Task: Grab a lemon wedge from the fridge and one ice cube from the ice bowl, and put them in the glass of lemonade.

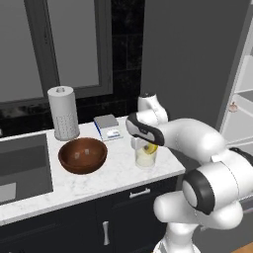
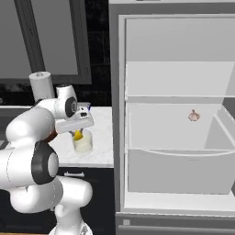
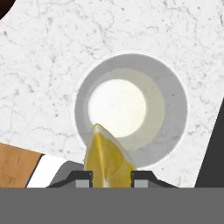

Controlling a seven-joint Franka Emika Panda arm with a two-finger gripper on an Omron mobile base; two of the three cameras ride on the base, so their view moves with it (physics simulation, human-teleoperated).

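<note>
A: Gripper (image 3: 111, 179) is doing what, nearest the camera?

B: Its two dark fingertips (image 3: 82, 180) are pinching the lemon wedge (image 3: 106, 158) between them, point facing away. In the hand view the wedge is hanging right over the near rim of the glass (image 3: 131, 107), with the pale lemonade showing as a bright disc just past its tip.

A: And from the base?

B: In the left view the arm is bending over the counter (image 1: 113, 175), and the wedge (image 1: 151, 148) is showing yellow at the top of the glass (image 1: 146, 157). I cannot tell whether it is touching the liquid.

A: What is sitting further out?

B: The brown bowl (image 1: 82, 155) is sitting just left of the glass, apart from it. Behind that, the white paper-towel roll (image 1: 63, 113) is standing upright near the wall.

A: And the fridge?

B: It is standing open to the right (image 2: 174, 114), a small tan bulb (image 2: 194, 115) lying on a shelf, well apart from the glass (image 2: 83, 142).
</note>
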